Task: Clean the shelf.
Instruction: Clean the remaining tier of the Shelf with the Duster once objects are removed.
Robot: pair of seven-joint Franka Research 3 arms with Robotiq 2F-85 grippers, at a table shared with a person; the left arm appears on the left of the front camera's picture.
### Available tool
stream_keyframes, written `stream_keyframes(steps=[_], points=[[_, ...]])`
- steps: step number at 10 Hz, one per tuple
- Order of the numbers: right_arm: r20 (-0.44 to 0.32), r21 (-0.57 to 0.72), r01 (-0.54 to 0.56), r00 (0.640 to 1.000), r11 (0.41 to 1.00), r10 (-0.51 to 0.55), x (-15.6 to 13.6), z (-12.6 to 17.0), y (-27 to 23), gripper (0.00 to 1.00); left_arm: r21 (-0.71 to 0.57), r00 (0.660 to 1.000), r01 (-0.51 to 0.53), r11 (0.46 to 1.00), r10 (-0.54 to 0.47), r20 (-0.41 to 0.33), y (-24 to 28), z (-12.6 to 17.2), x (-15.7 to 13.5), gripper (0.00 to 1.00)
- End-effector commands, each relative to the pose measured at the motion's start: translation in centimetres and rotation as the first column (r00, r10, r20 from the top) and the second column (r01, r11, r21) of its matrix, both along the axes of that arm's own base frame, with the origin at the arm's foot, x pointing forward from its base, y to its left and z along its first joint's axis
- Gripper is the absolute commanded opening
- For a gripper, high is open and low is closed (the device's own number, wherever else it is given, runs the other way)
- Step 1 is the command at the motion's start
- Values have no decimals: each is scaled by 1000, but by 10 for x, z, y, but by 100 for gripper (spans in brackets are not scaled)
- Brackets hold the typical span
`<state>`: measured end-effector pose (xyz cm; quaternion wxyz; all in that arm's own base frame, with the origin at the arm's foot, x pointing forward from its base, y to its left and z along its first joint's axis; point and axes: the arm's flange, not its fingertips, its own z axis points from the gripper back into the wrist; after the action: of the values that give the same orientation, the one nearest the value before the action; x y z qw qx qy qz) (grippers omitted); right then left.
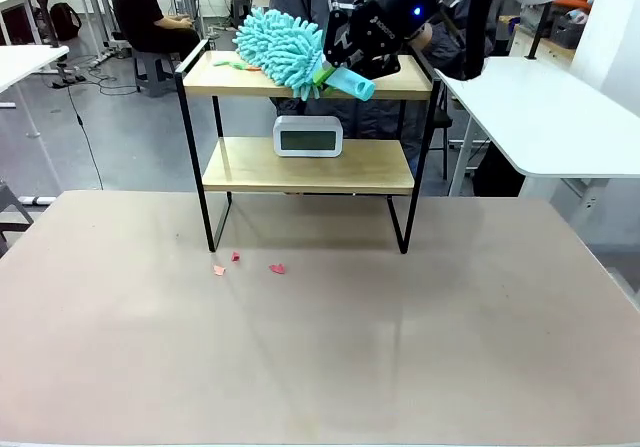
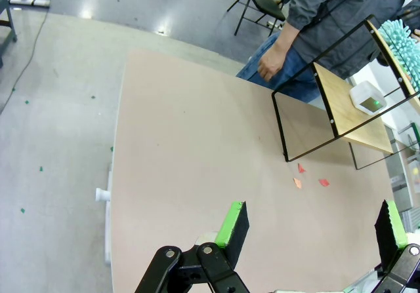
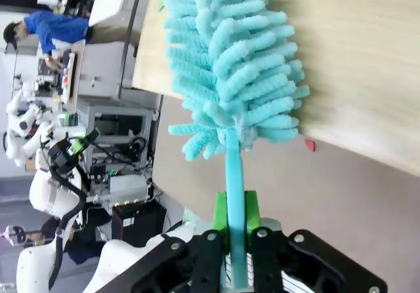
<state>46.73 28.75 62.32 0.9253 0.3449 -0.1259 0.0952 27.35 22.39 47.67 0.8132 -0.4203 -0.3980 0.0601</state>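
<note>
Standing upright, shelf (image 1: 250, 167) runs L-R, duster (image 1: 280, 47) atop

At the counter's (image 1: 320, 357) far middle stands the shelf (image 1: 372, 173), with the duster (image 1: 282, 49) on its upper board, the clock (image 1: 308, 136) centred on its lower board, and small scraps (image 1: 277, 268) just before its left legs.
</note>
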Motion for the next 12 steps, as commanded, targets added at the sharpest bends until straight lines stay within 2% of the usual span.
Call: stream_keyframes(steps=[1, 3, 5, 7, 9, 12], points=[[-22, 60, -134, 990, 989, 136, 0, 5, -5, 3, -3, 999, 2, 1000, -2, 34, 0, -1, 1, 100], [-77, 82, -241, 966, 967, 248, 1, 7, -17, 3, -3, 999, 2, 1000, -2, 34, 0, -1, 1, 100], [-203, 99, -400, 888, 911, 412, 2, 7, -38, 3, -3, 999, 2, 1000, -2, 34, 0, -1, 1, 100], [-273, 162, -517, 795, 840, 542, -10, 13, -61, 3, -3, 999, 2, 1000, -2, 34, 0, -1, 1, 100], [-264, 284, -574, 723, 768, 638, -20, 16, -83, 3, -3, 999, 2, 1000, -2, 34, 0, -1, 1, 100], [-235, 360, -583, 699, 728, 675, -26, 10, -106, 3, -3, 999, 2, 1000, -2, 34, 0, -1, 1, 100]])
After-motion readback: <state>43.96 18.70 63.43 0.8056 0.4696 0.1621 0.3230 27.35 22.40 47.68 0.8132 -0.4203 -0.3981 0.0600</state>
